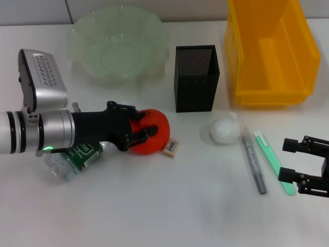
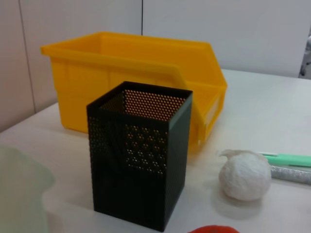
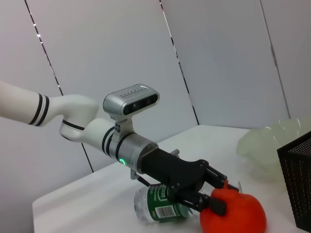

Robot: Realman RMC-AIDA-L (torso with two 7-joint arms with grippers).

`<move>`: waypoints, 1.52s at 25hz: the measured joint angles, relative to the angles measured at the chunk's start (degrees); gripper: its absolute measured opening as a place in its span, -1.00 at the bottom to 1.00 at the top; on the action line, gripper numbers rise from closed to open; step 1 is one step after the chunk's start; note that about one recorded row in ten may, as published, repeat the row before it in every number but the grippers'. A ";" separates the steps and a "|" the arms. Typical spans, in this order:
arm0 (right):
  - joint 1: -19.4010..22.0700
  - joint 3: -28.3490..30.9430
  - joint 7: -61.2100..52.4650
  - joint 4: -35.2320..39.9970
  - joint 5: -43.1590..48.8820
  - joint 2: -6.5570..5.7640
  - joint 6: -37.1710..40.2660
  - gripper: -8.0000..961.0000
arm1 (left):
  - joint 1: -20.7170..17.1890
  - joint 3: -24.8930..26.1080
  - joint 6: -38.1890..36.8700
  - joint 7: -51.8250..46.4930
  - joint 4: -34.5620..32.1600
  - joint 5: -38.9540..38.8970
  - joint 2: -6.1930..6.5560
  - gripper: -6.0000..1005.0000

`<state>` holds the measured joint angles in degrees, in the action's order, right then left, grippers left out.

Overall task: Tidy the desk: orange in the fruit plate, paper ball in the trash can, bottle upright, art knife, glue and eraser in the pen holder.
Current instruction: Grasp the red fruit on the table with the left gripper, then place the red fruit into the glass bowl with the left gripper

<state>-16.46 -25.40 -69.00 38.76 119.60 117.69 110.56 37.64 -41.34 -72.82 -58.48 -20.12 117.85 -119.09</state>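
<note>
Fingers of the left gripper (image 1: 138,135) are closed around the orange (image 1: 152,131), which sits on the white table (image 1: 154,206) just beside the lying bottle (image 1: 77,157) and the eraser (image 1: 172,147). At the near right edge the right gripper (image 1: 303,164) is held wide open and empty, beside the green art knife (image 1: 272,160) and the grey glue stick (image 1: 254,163). The paper ball (image 1: 225,128) lies a little further. It is judged that the orange should be lifted straight up first, so the bottle is not rolled, then carried over the wavy rim of the fruit plate (image 1: 121,43) behind and lowered gently. The pen holder (image 1: 195,77) and trash can (image 1: 270,51) stand furthest
</note>
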 joint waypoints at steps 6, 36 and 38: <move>-0.24 0.09 0.00 0.06 -0.15 0.35 -0.55 0.52 | 0.20 -0.96 0.15 -0.21 0.05 -0.31 -0.05 -0.40; -0.32 0.09 0.01 0.00 -0.34 1.17 -0.57 0.52 | 4.09 -12.41 26.79 -18.98 -12.24 -25.33 -0.02 -0.72; -0.33 0.09 0.00 0.00 -0.34 1.19 -0.56 0.52 | 4.14 -12.71 27.10 -18.98 -12.24 -25.47 -0.02 -0.63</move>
<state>-16.79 -25.31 -68.99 38.76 119.26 118.88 110.00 41.78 -54.05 -45.73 -77.46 -32.36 92.38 -119.10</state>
